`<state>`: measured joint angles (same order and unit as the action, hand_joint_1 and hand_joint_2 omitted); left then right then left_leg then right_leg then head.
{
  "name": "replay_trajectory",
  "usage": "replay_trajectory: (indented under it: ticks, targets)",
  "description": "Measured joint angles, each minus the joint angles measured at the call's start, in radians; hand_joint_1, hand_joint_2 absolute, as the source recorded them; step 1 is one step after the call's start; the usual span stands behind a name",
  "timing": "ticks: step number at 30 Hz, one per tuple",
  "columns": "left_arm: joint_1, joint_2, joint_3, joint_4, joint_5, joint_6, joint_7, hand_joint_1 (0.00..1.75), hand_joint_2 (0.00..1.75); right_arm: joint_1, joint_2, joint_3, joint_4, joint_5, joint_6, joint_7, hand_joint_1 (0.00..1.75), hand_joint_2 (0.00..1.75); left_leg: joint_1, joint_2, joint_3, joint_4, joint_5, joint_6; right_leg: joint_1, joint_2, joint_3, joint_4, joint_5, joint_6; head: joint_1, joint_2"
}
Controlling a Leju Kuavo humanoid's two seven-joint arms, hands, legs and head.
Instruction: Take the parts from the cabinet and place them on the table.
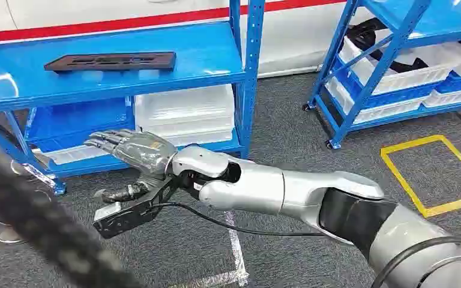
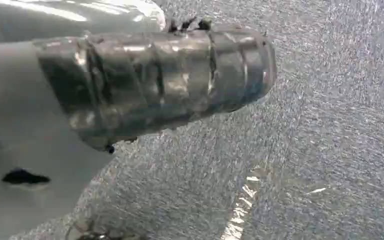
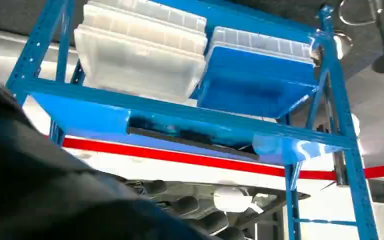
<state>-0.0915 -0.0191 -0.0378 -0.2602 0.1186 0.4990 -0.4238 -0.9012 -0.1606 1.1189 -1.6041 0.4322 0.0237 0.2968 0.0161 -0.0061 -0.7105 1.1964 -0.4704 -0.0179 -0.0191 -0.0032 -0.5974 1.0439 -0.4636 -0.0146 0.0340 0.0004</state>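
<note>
Reaching across the front of the blue cabinet (image 1: 249,72), the right hand (image 1: 133,151) hangs with fingers spread and nothing in it, level with the lower shelf's white trays (image 1: 183,114). The part (image 1: 110,61), a flat dark slab, lies on the shelf above and beyond the hand, well apart from it, its long axis running along the shelf edge, roughly parallel to the reaching fingers. By this reckoning the right hand is the nearer one and must rise before it can close. The left hand (image 2: 155,80) faces the grey floor; whether its fingers are spread or curled cannot be told.
</note>
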Motion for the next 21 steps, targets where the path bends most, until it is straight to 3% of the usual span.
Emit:
replay_trajectory:
  ticks: [1,2,3,5,6,7,8,9,11,12,13,14,16,17,18,19,21]
  targets:
    - [-0.001,0.0,0.0,0.0,0.001,0.0,0.0,0.0,0.0,0.0,0.001,0.0,0.0,0.005,0.0,-0.001,0.0,0.0,0.0,0.002,0.049,-0.1,0.049,0.006,0.0,0.0,0.006,0.0,-0.005,0.002,0.0,0.0]
    - [-0.002,0.0,0.0,0.0,0.001,0.0,-0.001,0.0,0.0,0.0,0.002,-0.001,0.0,0.005,0.0,-0.001,0.0,0.0,-0.003,0.006,0.073,-0.145,0.04,0.011,0.0,0.0,0.007,-0.002,-0.007,0.006,0.0,0.0]
    - [-0.003,0.0,0.0,0.0,0.002,0.0,-0.002,0.0,0.0,0.0,0.002,-0.002,0.0,0.008,0.0,-0.001,0.0,0.0,-0.012,0.005,0.085,-0.167,0.037,0.016,0.006,0.001,0.003,0.001,-0.008,0.011,0.0,0.0]
    - [-0.003,0.0,-0.001,0.0,0.003,0.0,-0.003,0.0,0.0,0.008,0.003,-0.003,0.0,0.017,0.001,0.005,0.0,0.0,-0.015,0.001,0.082,-0.165,0.03,0.024,0.003,0.0,0.005,-0.005,-0.008,0.022,0.0,0.0]
    - [-0.001,0.0,-0.001,0.0,0.006,0.0,-0.003,0.0,0.0,0.009,0.003,-0.003,0.0,0.023,0.002,0.005,0.0,0.0,-0.015,0.0,0.084,-0.168,0.03,0.028,0.003,-0.001,0.008,-0.008,-0.008,0.026,0.0,0.0]
    - [-0.001,0.0,-0.002,0.0,0.006,0.0,-0.003,0.0,0.0,0.009,0.003,-0.005,-0.001,0.026,0.002,0.005,0.0,0.0,-0.003,0.0,0.096,-0.184,0.035,0.036,0.007,-0.002,0.007,-0.005,-0.017,0.033,0.0,0.0]
    - [0.0,0.0,-0.003,0.0,0.008,0.0,-0.005,0.0,0.0,0.011,0.003,-0.009,-0.001,0.028,0.002,0.006,0.0,0.0,-0.005,0.0,0.104,-0.19,0.036,0.037,0.003,0.001,0.002,0.014,-0.027,0.036,0.001,0.0]
    - [-0.002,0.0,-0.005,0.0,0.008,0.0,-0.005,0.0,0.0,0.01,0.003,-0.014,-0.002,0.03,0.002,0.006,0.0,0.0,-0.004,0.001,0.108,-0.192,0.032,0.047,0.005,0.002,-0.026,0.073,-0.058,0.035,0.002,0.0]
    - [-0.004,0.0,-0.008,0.0,0.009,0.0,-0.005,0.0,0.0,0.015,0.003,-0.018,-0.002,0.035,0.003,0.007,0.0,0.0,-0.005,0.0,0.113,-0.19,0.026,0.054,0.003,0.002,-0.115,0.23,-0.112,0.038,0.003,0.0]
    - [-0.004,0.001,-0.008,0.0,0.011,0.0,-0.006,0.0,0.0,0.021,0.003,-0.018,-0.002,0.037,0.004,0.007,0.0,0.0,-0.006,-0.001,0.116,-0.19,0.021,0.055,0.002,0.002,-0.149,0.281,-0.118,0.039,0.003,0.0]
    - [-0.003,0.001,-0.009,0.0,0.011,0.0,-0.007,0.0,0.0,0.025,0.003,-0.018,-0.002,0.039,0.005,0.008,0.0,0.0,-0.006,-0.002,0.121,-0.188,0.016,0.055,0.0,0.002,-0.164,0.288,-0.098,0.041,0.003,0.0]
    - [-0.002,0.0,-0.01,0.0,0.011,-0.001,-0.008,0.0,0.0,0.026,0.003,-0.018,-0.001,0.039,0.005,0.008,0.0,0.0,-0.004,-0.005,0.128,-0.185,0.008,0.054,-0.002,0.002,-0.154,0.248,-0.055,0.043,0.003,0.0]
    - [-0.001,0.0,-0.012,0.0,0.011,-0.001,-0.008,0.0,0.0,0.026,0.003,-0.021,-0.001,0.039,0.005,0.008,0.0,0.0,0.0,-0.008,0.145,-0.174,-0.012,0.046,-0.005,0.002,-0.09,0.089,0.048,0.043,0.004,0.0]
    - [-0.001,0.0,-0.014,0.0,0.012,-0.002,-0.008,0.0,0.0,0.027,0.003,-0.024,-0.001,0.04,0.006,0.008,0.0,0.0,0.002,-0.008,0.15,-0.169,-0.024,0.039,-0.005,0.003,-0.066,0.038,0.054,0.042,0.003,0.0]
    - [-0.005,0.0,-0.016,0.0,0.013,-0.002,-0.009,0.0,0.0,0.025,0.003,-0.024,0.0,0.041,0.01,0.008,0.0,0.0,-0.006,-0.01,0.143,-0.16,-0.032,0.029,0.001,0.005,-0.05,0.026,0.039,0.04,0.003,0.0]
    - [-0.006,0.0,-0.018,0.0,0.014,-0.002,-0.009,0.0,0.0,0.025,0.005,-0.026,-0.001,0.041,0.012,0.008,0.0,0.0,-0.006,-0.011,0.143,-0.163,-0.033,0.024,0.001,0.007,-0.049,0.024,0.026,0.029,0.002,0.0]
    - [-0.006,0.0,-0.021,0.0,0.019,-0.002,-0.008,0.0,0.0,0.027,0.005,-0.027,-0.001,0.042,0.016,0.008,0.0,0.0,-0.003,-0.01,0.152,-0.171,-0.035,0.015,0.007,0.009,-0.048,0.017,0.02,0.018,0.004,0.0]
